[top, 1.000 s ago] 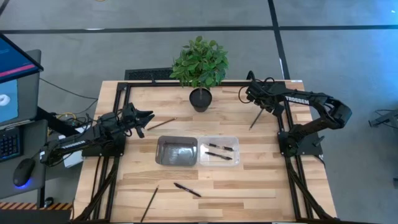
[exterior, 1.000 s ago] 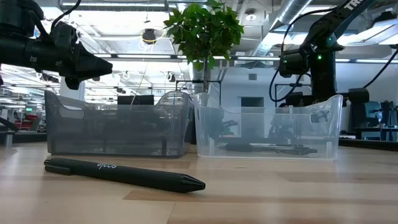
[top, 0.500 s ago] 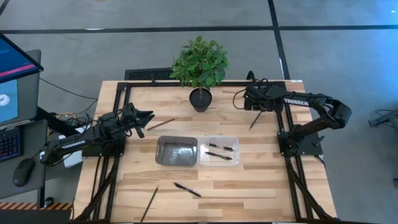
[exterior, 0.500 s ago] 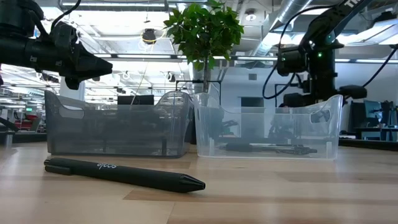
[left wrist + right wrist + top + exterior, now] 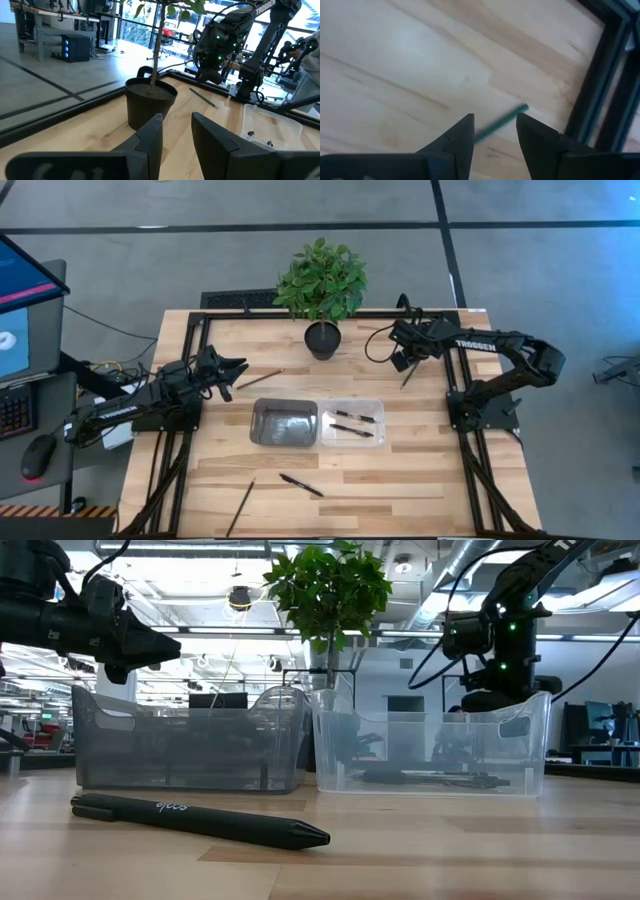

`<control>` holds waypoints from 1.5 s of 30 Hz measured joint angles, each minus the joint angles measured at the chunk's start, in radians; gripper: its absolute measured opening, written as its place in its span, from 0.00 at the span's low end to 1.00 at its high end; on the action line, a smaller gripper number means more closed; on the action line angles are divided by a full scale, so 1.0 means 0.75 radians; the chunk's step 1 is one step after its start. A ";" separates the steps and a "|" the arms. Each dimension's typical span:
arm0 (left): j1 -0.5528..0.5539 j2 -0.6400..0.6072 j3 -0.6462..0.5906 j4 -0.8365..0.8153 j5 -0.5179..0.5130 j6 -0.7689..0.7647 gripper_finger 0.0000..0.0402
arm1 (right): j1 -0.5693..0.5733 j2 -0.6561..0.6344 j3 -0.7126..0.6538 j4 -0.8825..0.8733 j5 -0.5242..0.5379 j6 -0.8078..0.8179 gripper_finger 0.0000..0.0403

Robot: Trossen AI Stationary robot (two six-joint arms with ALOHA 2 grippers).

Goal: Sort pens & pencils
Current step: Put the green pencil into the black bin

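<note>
My right gripper (image 5: 400,358) hangs open at the far right of the table, pointing steeply down. In the right wrist view (image 5: 495,120) a thin greenish pencil (image 5: 500,123) lies flat on the wood below, seen in the gap between the fingers and untouched. It is also visible from above, the same pencil (image 5: 409,372). My left gripper (image 5: 238,369) waits open and level at the left, beside a second pencil (image 5: 262,378). A third pencil (image 5: 240,505) and a black pen (image 5: 301,485) lie near the front edge. Two pens (image 5: 353,425) lie in the clear bin (image 5: 378,442).
A grey bin (image 5: 258,423) stands left of the clear one at the table's middle. A potted plant (image 5: 322,338) stands at the far middle. A black frame rail (image 5: 600,95) runs close beside the pencil under my right gripper. Bare wood lies between the bins and the front edge.
My right gripper has rolled about its own pointing line and shifted a little toward the table's left, ending over the far-right pencil. Its fingers keep the same gap. No pen or pencil has moved.
</note>
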 joint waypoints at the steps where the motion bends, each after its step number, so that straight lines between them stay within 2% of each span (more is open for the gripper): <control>1: 0.000 0.000 0.000 0.000 0.000 0.000 0.23 | 0.000 0.000 0.000 0.021 0.000 -0.001 0.42; 4: 0.000 0.000 0.000 0.000 0.000 0.000 0.23 | -0.001 0.000 0.000 0.108 0.000 -0.023 0.42; 13: 0.000 0.000 0.000 0.000 -0.001 0.020 0.23 | -0.001 0.000 0.000 0.402 0.001 -0.506 0.42; 17: 0.000 0.000 0.000 0.001 -0.001 0.078 0.23 | -0.001 0.000 0.000 0.554 0.001 -0.571 0.42; 23: 0.000 0.000 0.000 0.002 -0.002 0.089 0.23 | -0.002 0.000 0.000 0.879 0.001 -0.846 0.42; 27: 0.000 0.000 0.000 0.002 -0.002 0.094 0.23 | -0.001 0.000 0.000 1.137 0.000 -0.872 0.42; 29: 0.000 0.000 0.000 0.002 -0.002 0.089 0.23 | 0.000 -0.001 0.001 1.187 0.000 -0.931 0.42; 32: 0.000 0.000 0.000 0.002 -0.002 0.078 0.23 | -0.003 -0.001 0.001 1.101 -0.003 -1.077 0.42; 35: 0.000 0.000 0.000 0.002 -0.002 0.057 0.23 | -0.001 -0.001 0.001 0.876 -0.032 -1.143 0.42; 41: 0.000 0.000 0.000 0.002 -0.002 0.048 0.23 | -0.003 -0.001 0.001 0.353 -0.281 -1.224 0.42; 45: 0.000 0.000 0.000 0.002 -0.001 0.048 0.23 | -0.006 -0.001 0.000 0.221 -0.238 -1.381 0.42</control>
